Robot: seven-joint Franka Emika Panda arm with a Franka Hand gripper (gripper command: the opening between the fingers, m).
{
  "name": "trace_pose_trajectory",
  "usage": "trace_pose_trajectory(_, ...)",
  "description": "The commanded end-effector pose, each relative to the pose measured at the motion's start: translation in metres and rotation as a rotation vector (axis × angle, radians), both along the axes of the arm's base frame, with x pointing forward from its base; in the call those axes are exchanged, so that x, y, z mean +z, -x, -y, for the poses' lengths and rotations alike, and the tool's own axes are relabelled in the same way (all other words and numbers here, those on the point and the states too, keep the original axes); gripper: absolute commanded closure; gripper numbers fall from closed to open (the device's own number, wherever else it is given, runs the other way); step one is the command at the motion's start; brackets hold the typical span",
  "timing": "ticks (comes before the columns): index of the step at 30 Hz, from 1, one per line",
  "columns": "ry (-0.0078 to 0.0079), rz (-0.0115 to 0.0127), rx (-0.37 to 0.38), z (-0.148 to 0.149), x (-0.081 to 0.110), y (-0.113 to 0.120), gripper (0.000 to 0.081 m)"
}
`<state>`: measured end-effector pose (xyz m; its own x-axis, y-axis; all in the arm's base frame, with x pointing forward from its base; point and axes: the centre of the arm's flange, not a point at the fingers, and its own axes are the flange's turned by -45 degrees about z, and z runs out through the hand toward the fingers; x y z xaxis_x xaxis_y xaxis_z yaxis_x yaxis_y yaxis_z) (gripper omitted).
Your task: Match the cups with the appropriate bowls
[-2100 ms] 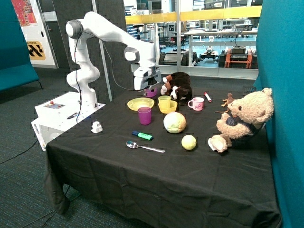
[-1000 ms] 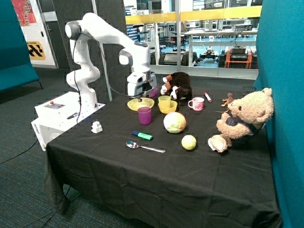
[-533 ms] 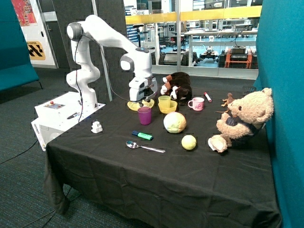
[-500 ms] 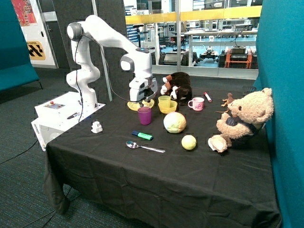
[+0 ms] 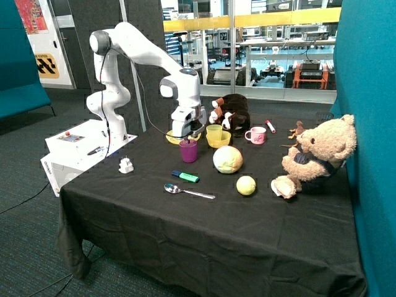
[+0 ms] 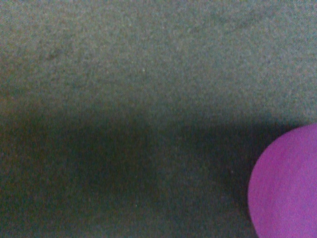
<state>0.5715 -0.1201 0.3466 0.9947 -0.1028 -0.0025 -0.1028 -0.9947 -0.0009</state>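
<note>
Outside view showed the gripper low over the purple cup, just above its rim; whether its fingers were apart or together could not be told. The purple cup stood on the black table, at about six o'clock from the yellow plate. The yellow cup already sat in the yellow bowl, at about three o'clock from the plate, so that pair looked matched. The purple bowl was hidden behind the arm. In the wrist view, only cloth and the purple cup's edge appeared. Pairing purple seemingly remained undone.
</note>
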Motion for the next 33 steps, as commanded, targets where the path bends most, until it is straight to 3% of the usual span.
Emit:
trace_pose_trajectory(1, 0.0012, 0.0024, -0.002, -0.001, -0.013, 0.002, 0.0374)
trace_pose_trajectory(2, 0.0012, 0.0024, -0.003, -0.001, -0.016, 0.002, 0.0441)
trace_pose_trajectory(3, 0.0012, 0.0024, -0.005, -0.001, -0.018, 0.002, 0.0611)
trace_pose_trajectory(4, 0.0012, 0.0024, -0.006, -0.001, -0.019, 0.003, 0.0709)
trace_pose_trajectory(6, 0.0012, 0.0024, -0.005, -0.002, -0.021, 0.003, 0.0783)
trace_pose_trajectory(33, 0.0012, 0.0024, -0.005, -0.002, -0.025, -0.001, 0.0808)
